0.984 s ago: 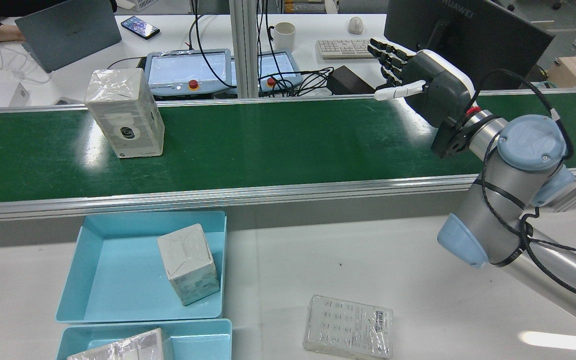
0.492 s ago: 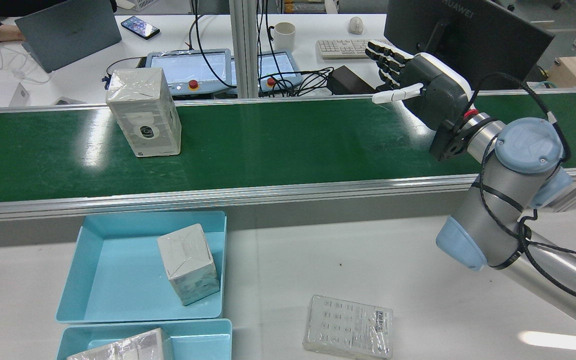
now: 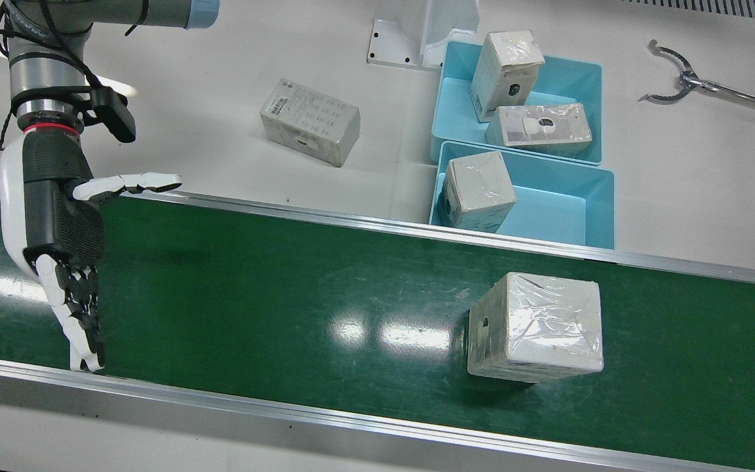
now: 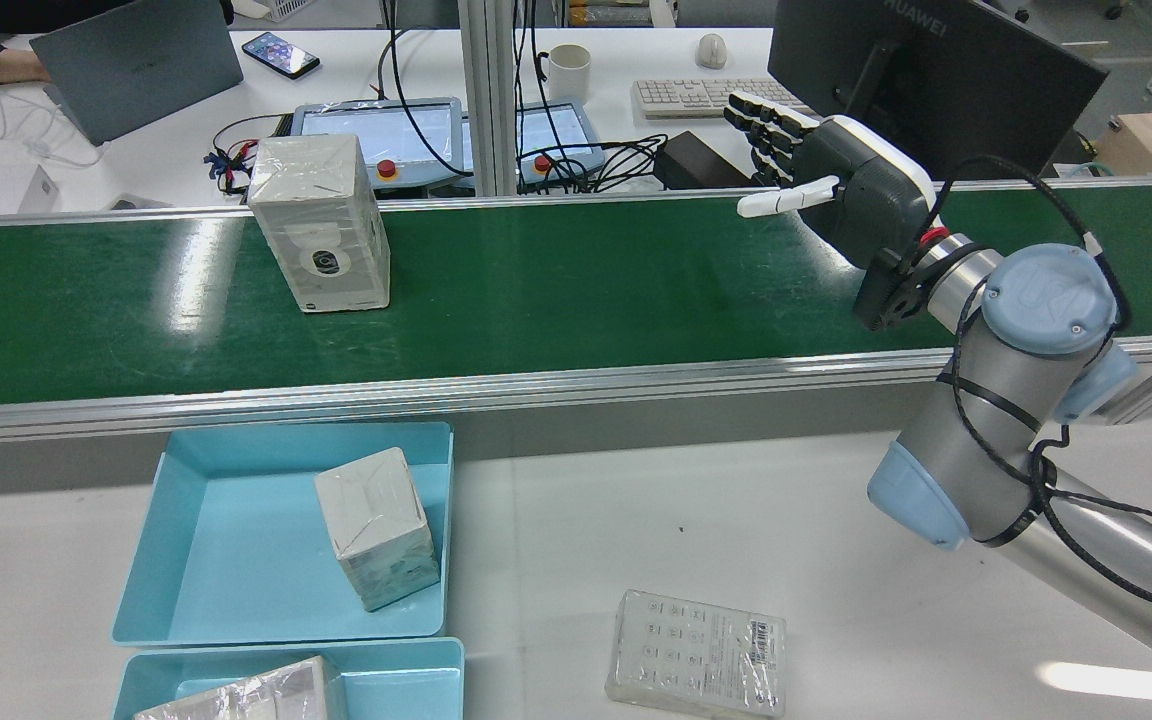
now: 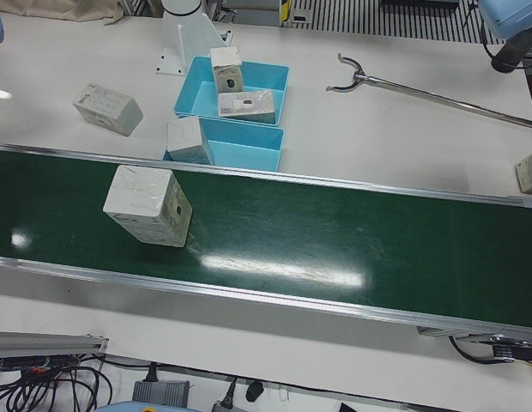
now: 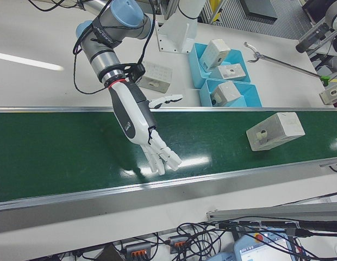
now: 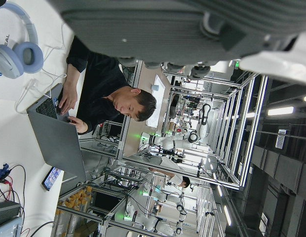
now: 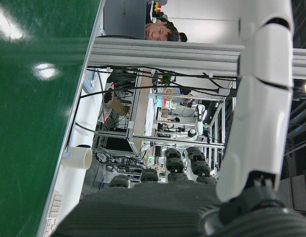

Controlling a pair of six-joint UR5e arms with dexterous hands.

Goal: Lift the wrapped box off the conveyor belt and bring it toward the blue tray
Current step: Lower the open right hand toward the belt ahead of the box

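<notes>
The wrapped box (image 4: 319,222) stands upright on the green conveyor belt (image 4: 586,280), left of centre in the rear view. It also shows in the front view (image 3: 535,328), the left-front view (image 5: 148,206) and the right-front view (image 6: 274,130). My right hand (image 4: 836,170) is open and empty, fingers spread, hovering over the belt's right part, far from the box; it also shows in the front view (image 3: 56,229) and the right-front view (image 6: 138,122). The blue tray (image 4: 226,580) lies on the table just before the belt and holds one wrapped box (image 4: 376,528). In the left hand view, only part of my left hand (image 7: 192,29) shows.
A second blue tray (image 3: 580,72) with two wrapped boxes sits beside the first. A loose wrapped box (image 4: 696,653) lies flat on the white table. A metal grabber tool (image 3: 679,75) lies on the table. A monitor (image 4: 926,60) and desks stand behind the belt.
The wrapped box has travelled along the belt toward my right hand. My right hand has shifted slightly toward the box and stays open.
</notes>
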